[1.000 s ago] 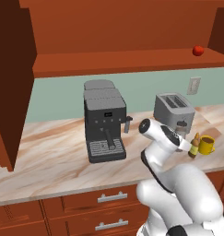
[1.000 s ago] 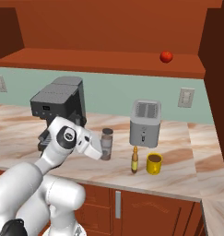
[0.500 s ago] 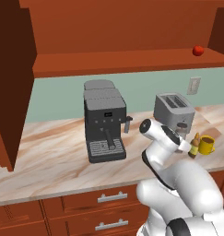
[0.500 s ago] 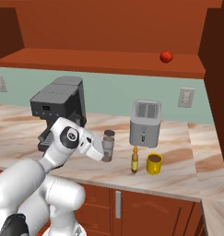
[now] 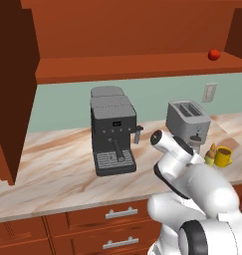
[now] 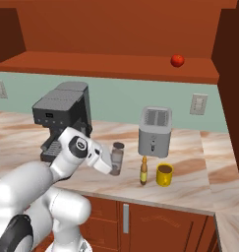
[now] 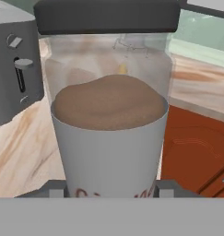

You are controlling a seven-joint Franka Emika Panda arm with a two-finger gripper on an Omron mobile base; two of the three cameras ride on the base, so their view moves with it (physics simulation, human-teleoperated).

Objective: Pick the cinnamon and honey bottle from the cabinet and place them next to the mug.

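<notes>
My gripper (image 6: 111, 166) is shut on the cinnamon (image 6: 117, 158), a grey shaker with a dark cap, held upright low over the marble counter. Brown powder shows through the cinnamon (image 7: 111, 115) close up in the hand view. The honey bottle (image 6: 143, 171) stands to its right, and the yellow mug (image 6: 164, 174) stands just beyond that. From the left base view the cinnamon (image 5: 195, 144) peeks out behind my arm, left of the honey bottle (image 5: 210, 155) and mug (image 5: 223, 156). The cabinet (image 5: 117, 69) hangs above, its dark door swung open at the left.
A grey toaster (image 6: 155, 131) stands behind the honey bottle and mug. A black coffee machine (image 5: 112, 132) sits to the left on the counter (image 5: 53, 169). A red fruit (image 6: 177, 60) rests on the cabinet shelf. Drawers with silver handles (image 5: 120, 213) run below.
The cinnamon in my gripper has sunk slightly and edged right toward the honey bottle. Nothing else has moved.
</notes>
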